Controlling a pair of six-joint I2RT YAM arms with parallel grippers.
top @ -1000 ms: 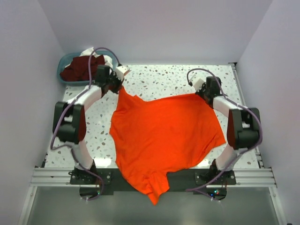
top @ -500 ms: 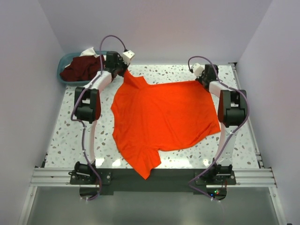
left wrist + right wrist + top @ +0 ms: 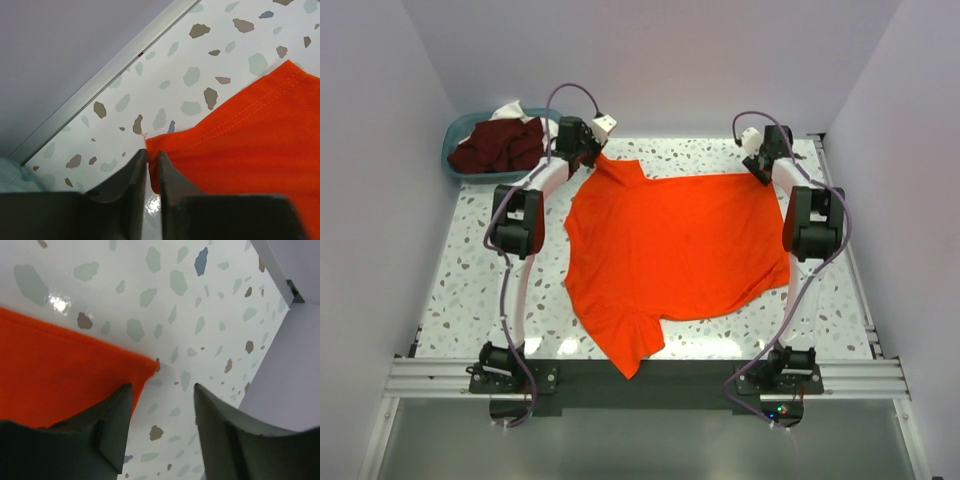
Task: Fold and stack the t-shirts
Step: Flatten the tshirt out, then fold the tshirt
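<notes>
The bright orange-red t-shirt (image 3: 670, 250) lies spread nearly flat across the speckled table, its far edge stretched between both arms. At the shirt's far-left corner (image 3: 250, 140), my left gripper (image 3: 592, 150) (image 3: 153, 152) has its jaws almost together, with the cloth's tip pinched between them. My right gripper (image 3: 760, 165) (image 3: 162, 386) stands open over the far-right corner (image 3: 60, 370). That corner rests on the table beside one finger, and its tip and bare table show between the fingers. Dark maroon t-shirts (image 3: 500, 145) and some white cloth (image 3: 510, 108) sit in the basket.
The teal basket (image 3: 450, 160) stands at the far-left corner, on the table. A metal rail (image 3: 100, 80) and the back wall run close behind both grippers. One sleeve of the orange shirt (image 3: 630, 360) reaches the dark front edge between the arm bases.
Both arms have drawn the orange shirt toward the back of the table and laid it flatter. The right gripper has opened and let go of its corner. The left jaws have loosened slightly.
</notes>
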